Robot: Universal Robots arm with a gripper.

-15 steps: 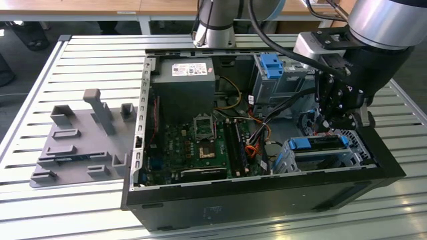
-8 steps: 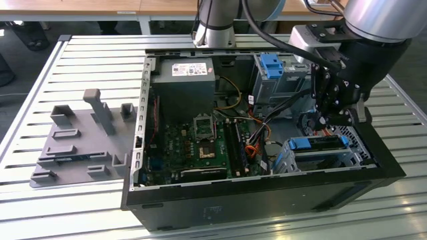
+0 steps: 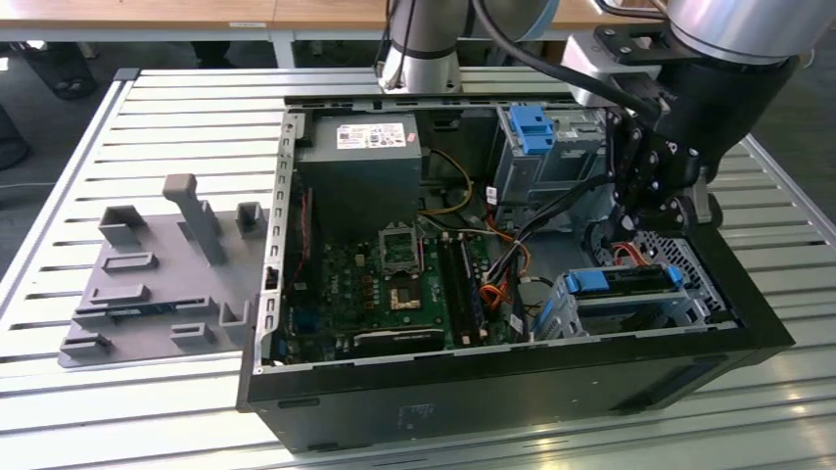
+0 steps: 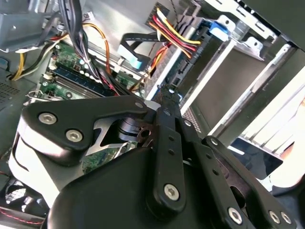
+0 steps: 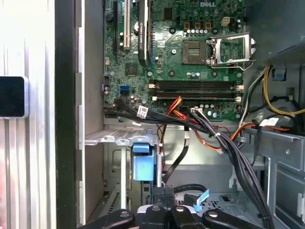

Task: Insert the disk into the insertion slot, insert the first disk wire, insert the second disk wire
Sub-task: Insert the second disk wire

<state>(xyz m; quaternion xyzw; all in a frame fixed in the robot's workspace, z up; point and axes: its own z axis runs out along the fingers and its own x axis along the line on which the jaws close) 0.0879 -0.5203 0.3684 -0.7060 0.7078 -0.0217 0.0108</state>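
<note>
Already the disk (image 3: 627,282) lies inside the insertion slot (image 3: 653,313), at about four o'clock of the open computer case (image 3: 523,392) in the exterior view. Its blue caddy (image 3: 588,282) fills the width of the perforated cage, so the first step looks done. The case lies on its side on the slatted table (image 3: 170,108) with the open side up, and this lets the arm reach in from above.

The gripper (image 3: 643,225) hangs just at twelve o'clock of the disk, over the gap between the two cages. This is near the end of the disk where the wires must go. The pincer is pressed together; whether it is pinching a plug cannot be told from these views.

In the second wrist view a bundle of yellow, red and black wires (image 4: 169,31) runs toward the cage, close beside the blue caddy (image 4: 219,29). Whether its plug is seated is not clear. By judgement, the work stands at the wire steps.

The taller grey cage (image 3: 555,166) with its blue tab (image 3: 530,127) stands further off at twelve o'clock, apart from the gripper. A grey fixture plate (image 3: 157,284) rests on the table at nine o'clock of the case.
</note>
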